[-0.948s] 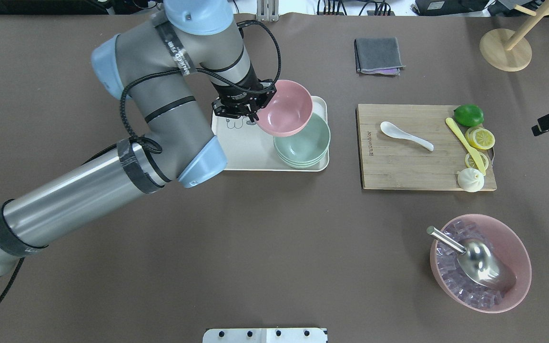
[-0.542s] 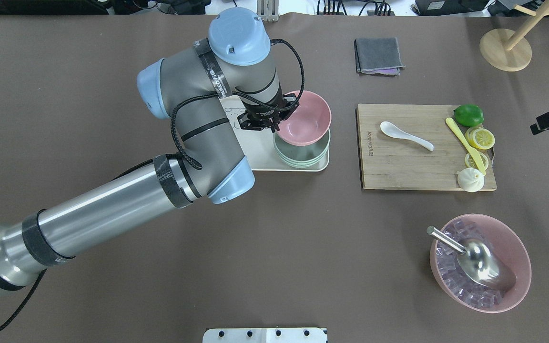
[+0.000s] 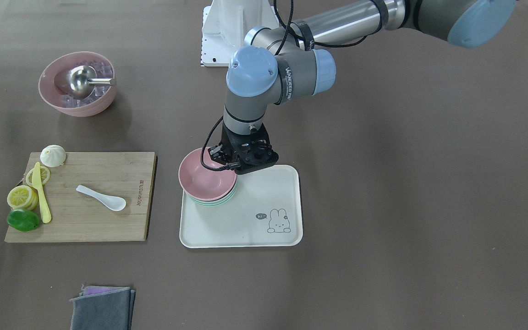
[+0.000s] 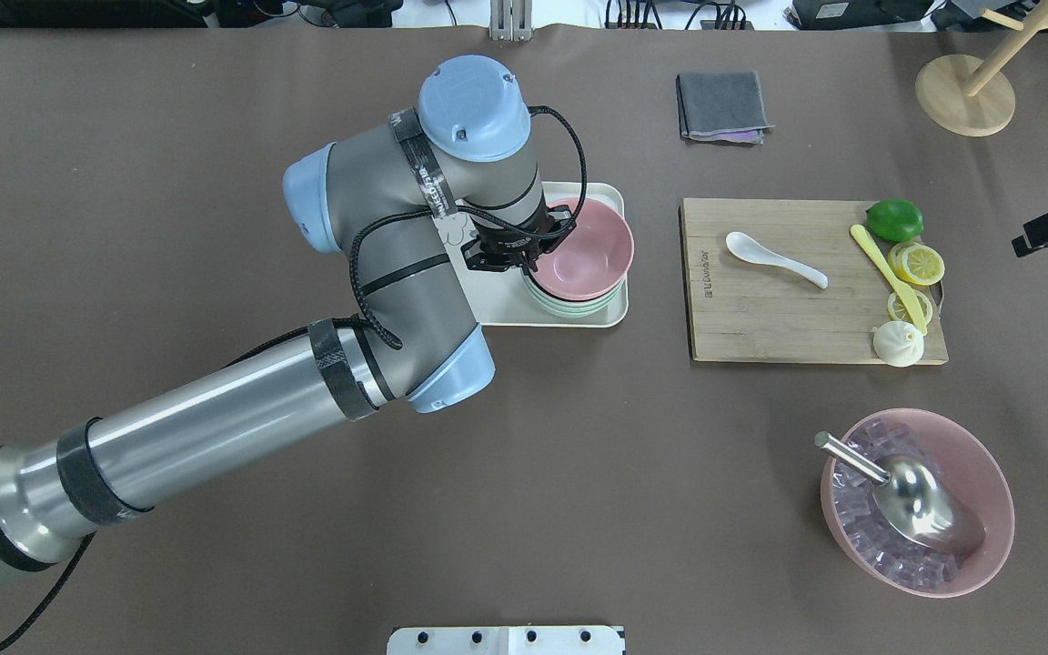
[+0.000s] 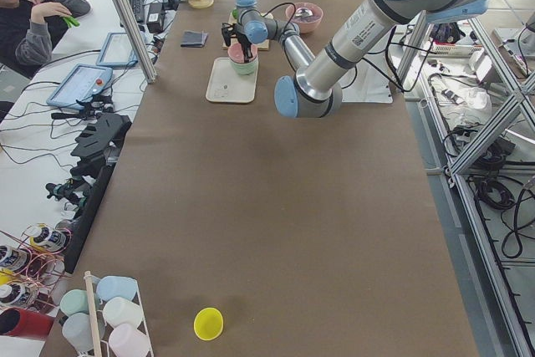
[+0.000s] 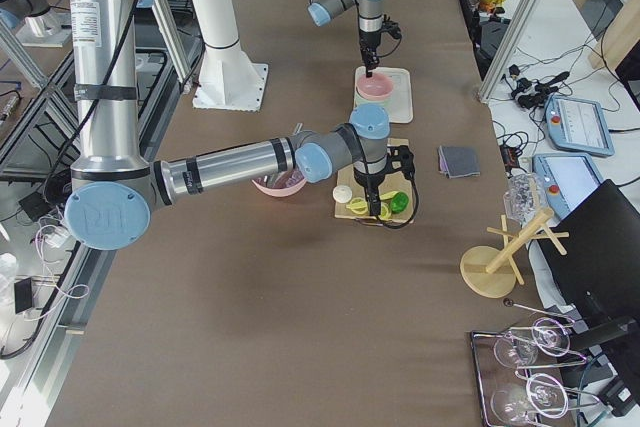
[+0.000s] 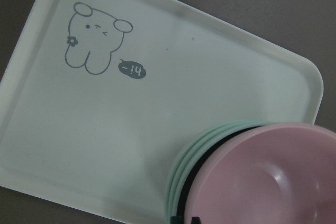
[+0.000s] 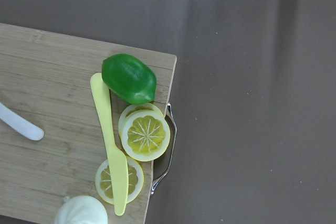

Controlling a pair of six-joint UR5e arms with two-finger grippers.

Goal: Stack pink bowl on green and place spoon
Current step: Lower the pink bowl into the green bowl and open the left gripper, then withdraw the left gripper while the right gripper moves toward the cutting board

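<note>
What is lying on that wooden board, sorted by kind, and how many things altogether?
White spoon: 1
Yellow knife: 1
Green lime: 1
Lemon pieces: 3
White bun-shaped item: 1
Total: 7

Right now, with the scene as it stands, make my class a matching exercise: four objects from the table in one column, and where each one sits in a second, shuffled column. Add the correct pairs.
Objects
1. small pink plastic bowl
2. white ceramic spoon
3. shiny steel scoop
4. folded grey cloth

Places
A. lying on the wooden cutting board
B. resting in the large pink bowl of ice cubes
C. directly on the brown tabletop
D. on top of the stack of pale green bowls on the cream tray

Pairs: 1-D, 2-A, 3-B, 4-C
</note>
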